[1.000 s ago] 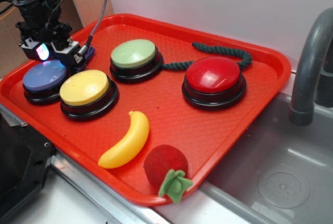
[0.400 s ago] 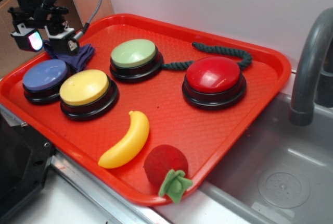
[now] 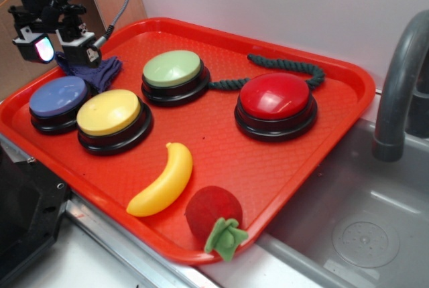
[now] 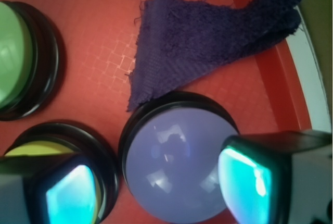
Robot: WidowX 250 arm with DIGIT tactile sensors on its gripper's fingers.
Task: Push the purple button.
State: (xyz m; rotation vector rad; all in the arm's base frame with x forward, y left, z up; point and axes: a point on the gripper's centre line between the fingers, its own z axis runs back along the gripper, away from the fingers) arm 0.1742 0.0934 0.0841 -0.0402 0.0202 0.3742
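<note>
**Overhead, fingers parted above the purple button**

Clearly the gripper (image 3: 57,45) hung in the air at the tray's ten o'clock corner, pointing down, with nothing between its fingers (image 4: 248,182). The two glowing pads stood spread apart, released, one toward the purple button (image 3: 57,96) and one toward the dark cloth (image 3: 94,70). No part of them touched either thing in the exterior view.

The purple button sat at nine o'clock on the red tray (image 3: 288,161), just beside the yellow button (image 3: 108,112), their black bases nearly meeting. In the wrist view the button's dome (image 4: 171,166) lay between the two pads, and the right-hand pad covered its four o'clock edge. The yellow button (image 4: 31,148) was mostly hidden behind the other pad, and the green button (image 4: 13,57) was cut off at nine o'clock. The arm's upper part ran out of the exterior picture at the top.

The cloth (image 4: 208,36) reached the button's base at twelve o'clock and lapped onto the tray's raised rim. The dome's top stood uncovered. Toward three o'clock the green button (image 3: 172,68), a rope (image 3: 281,67) and the red button (image 3: 275,96) lay well apart from the gripper.
</note>
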